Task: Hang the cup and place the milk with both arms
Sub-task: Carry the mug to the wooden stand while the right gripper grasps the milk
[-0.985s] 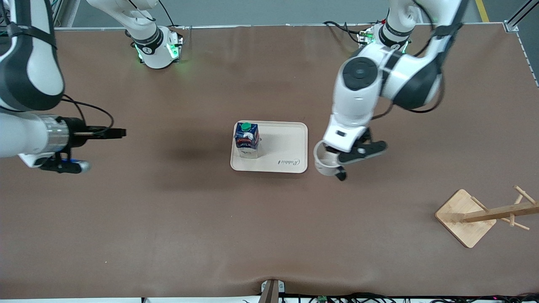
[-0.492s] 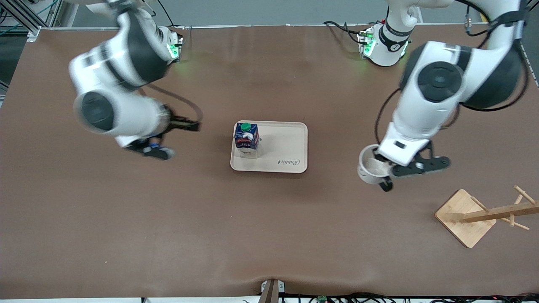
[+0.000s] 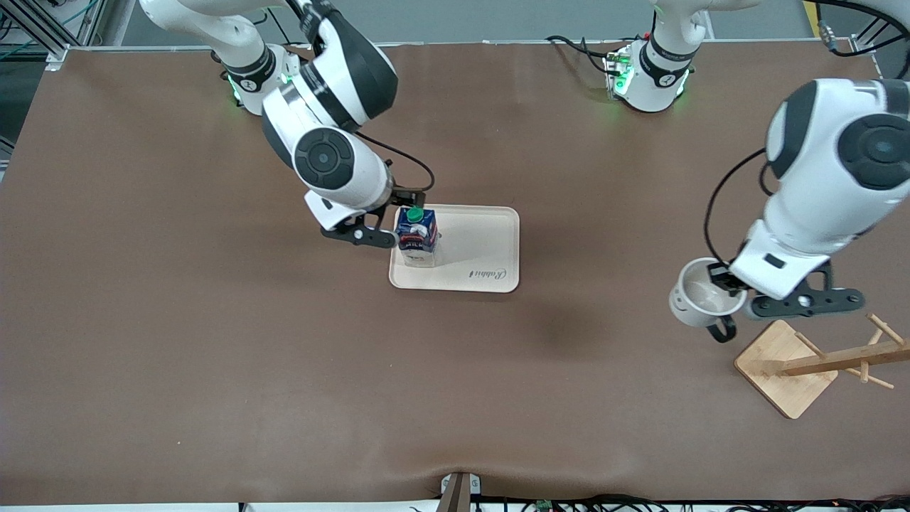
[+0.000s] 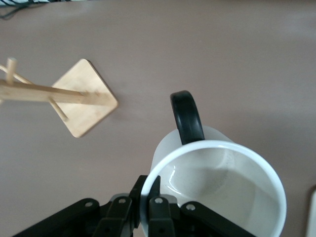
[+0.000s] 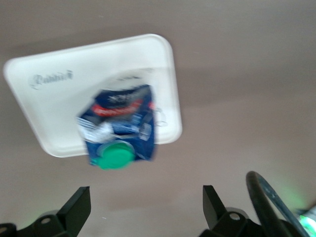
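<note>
The milk (image 3: 417, 235), a dark blue carton with a green cap, stands on the white tray (image 3: 483, 249) at the tray's end toward the right arm; it also shows in the right wrist view (image 5: 121, 131). My right gripper (image 3: 398, 213) is open and empty, just off that tray edge beside the carton (image 5: 145, 202). My left gripper (image 3: 719, 276) is shut on the rim of the white cup (image 3: 702, 299), held above the table near the wooden rack (image 3: 817, 363). In the left wrist view the cup (image 4: 217, 187) is open end up, and its black handle (image 4: 187, 116) points away from the gripper (image 4: 148, 202).
The rack's square wooden base (image 4: 84, 103) rests on the brown table at the left arm's end, its pegged pole leaning outward. The tray (image 5: 49, 89) has bare room beside the carton. Cables lie by the arm bases.
My right arm swung in from its end of the table to the carton. My left arm carried the cup from beside the tray toward the rack.
</note>
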Robot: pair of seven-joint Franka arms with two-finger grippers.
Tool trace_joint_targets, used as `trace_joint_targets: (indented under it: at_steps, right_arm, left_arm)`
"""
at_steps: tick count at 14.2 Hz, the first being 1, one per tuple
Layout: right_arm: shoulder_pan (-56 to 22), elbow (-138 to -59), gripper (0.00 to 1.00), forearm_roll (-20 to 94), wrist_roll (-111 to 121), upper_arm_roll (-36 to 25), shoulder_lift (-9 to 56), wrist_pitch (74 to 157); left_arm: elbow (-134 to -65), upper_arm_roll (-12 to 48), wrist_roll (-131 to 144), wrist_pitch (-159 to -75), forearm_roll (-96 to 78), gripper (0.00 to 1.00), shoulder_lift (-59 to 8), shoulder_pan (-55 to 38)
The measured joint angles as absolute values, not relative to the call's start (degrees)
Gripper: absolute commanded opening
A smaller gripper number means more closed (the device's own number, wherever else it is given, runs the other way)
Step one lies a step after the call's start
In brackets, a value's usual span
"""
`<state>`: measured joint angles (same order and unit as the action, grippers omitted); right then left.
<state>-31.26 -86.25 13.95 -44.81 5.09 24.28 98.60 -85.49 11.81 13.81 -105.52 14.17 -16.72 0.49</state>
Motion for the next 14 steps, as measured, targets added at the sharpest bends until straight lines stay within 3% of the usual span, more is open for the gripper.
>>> trace_joint_targets:
  at_steps: [3, 14]
  right_arm:
    - [-32.1, -86.2, 1.00, 17.1, -44.8, 5.1, 26.3, 102.9]
    - [-33.5, -86.9, 1.00, 13.4, -44.8, 4.5, 28.3, 105.3]
  left_arm:
    - [-85.0, 11.8, 6.2, -105.5, 14.2, 0.00, -16.7, 4.0]
    - [-84.0, 11.8, -14.4, -105.5, 13.7, 0.00, -16.8, 12.7]
